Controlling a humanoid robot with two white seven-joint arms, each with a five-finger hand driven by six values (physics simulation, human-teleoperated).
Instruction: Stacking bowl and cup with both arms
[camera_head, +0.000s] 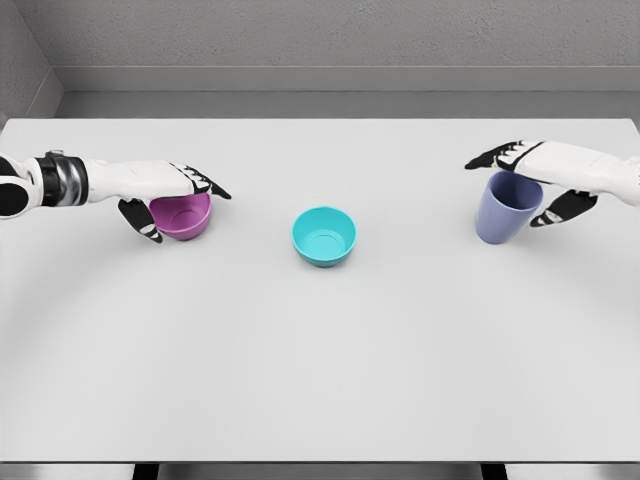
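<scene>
Teal bowl (324, 237) empty at centre of white table (320, 380); left hand (172, 197) cupped around purple bowl (184, 217); right hand (532, 180) open around blue cup (505, 212), upright at right; grey wall (320, 40) behind

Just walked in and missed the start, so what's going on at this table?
A two-armed robot is setting up to stack dishes. Its left robot hand is around a purple bowl on the left of the white table, and its right robot hand is at a blue cup on the right. A teal bowl sits untouched in the middle. All three stand on the table, nothing stacked yet.
</scene>
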